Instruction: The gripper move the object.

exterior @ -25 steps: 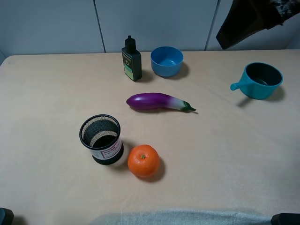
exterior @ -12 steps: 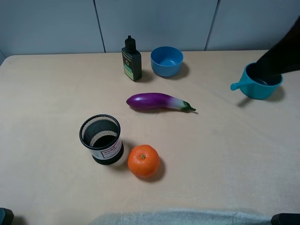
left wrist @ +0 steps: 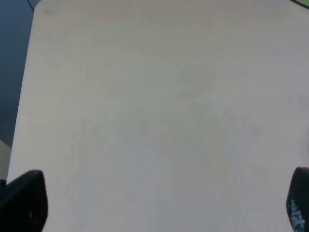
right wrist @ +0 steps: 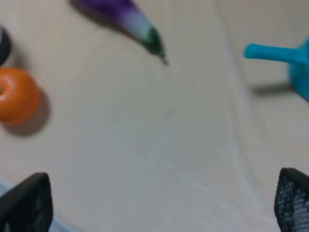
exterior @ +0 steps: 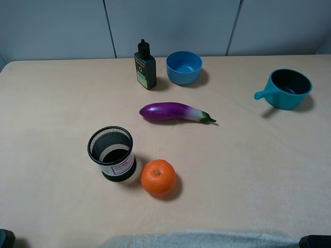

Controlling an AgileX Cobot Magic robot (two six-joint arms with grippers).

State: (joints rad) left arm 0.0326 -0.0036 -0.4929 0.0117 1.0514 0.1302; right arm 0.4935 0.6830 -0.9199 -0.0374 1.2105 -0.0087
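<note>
The object, a small dark green-black bottle (exterior: 145, 67) with a black spout cap and a light green label, stands upright at the back of the table, just left of a blue bowl (exterior: 184, 67). No gripper is near it. My left gripper (left wrist: 159, 205) is open over bare table, with only its dark fingertips (left wrist: 21, 203) showing at the picture's corners. My right gripper (right wrist: 159, 200) is open and empty above the table's near right part; its fingertips (right wrist: 26, 203) show at the corners. Only the left wrist view shows a bit of the bottle.
A purple eggplant (exterior: 173, 112) lies mid-table. A black mesh cup (exterior: 111, 153) and an orange (exterior: 158, 177) stand in front of it. A teal handled cup (exterior: 286, 88) is at the right. The right wrist view shows the orange (right wrist: 17, 95), eggplant tip (right wrist: 140, 29) and teal handle (right wrist: 273, 52).
The dark arm seen at the upper right of the high view came down past the teal cup and has left that view. The objects on the table have not moved.
</note>
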